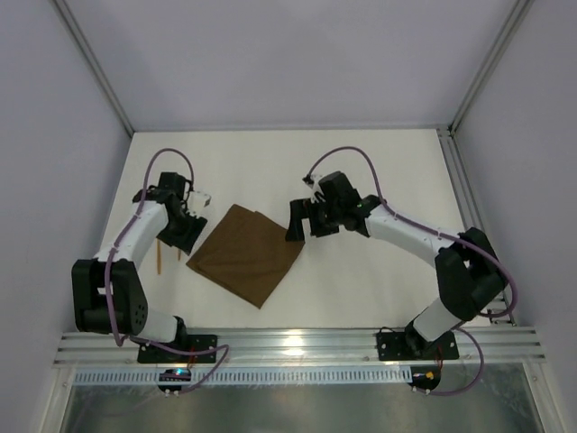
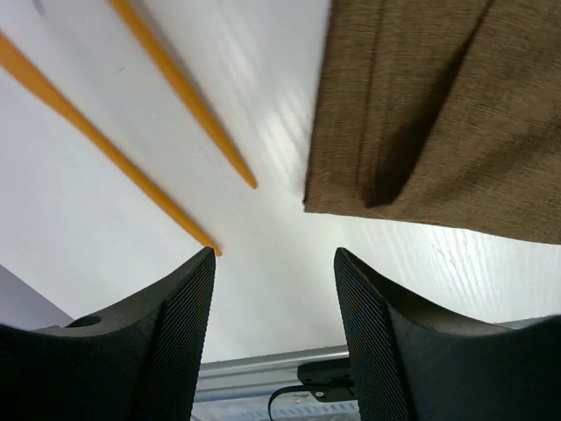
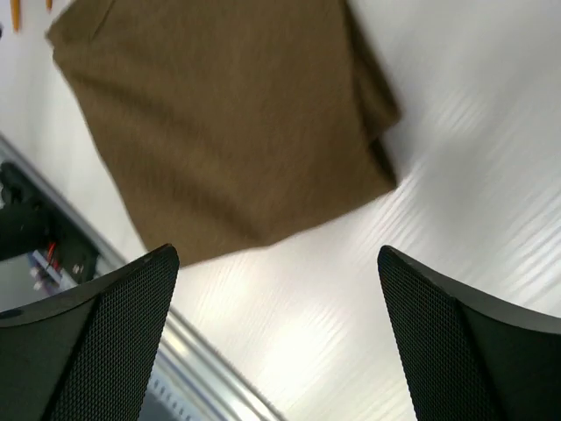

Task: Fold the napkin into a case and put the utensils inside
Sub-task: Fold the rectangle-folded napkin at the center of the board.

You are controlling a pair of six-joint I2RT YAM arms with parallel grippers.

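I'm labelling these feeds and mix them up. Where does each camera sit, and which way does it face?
Top external: above and behind the left arm and right arm, looking down on the table; both flank the napkin.
Left wrist: on the left arm, facing down past its open jaws at two utensils and a napkin corner.
Right wrist: on the right arm, facing down past its open jaws at the napkin.
Shared: all three show the napkin.

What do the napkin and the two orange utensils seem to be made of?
The napkin looks like woven cloth, matte dark brown: a fine weave grain and soft folds show. The utensils look like smooth orange plastic, perhaps lacquered wood: thin, stiff, even in colour, no grain visible.
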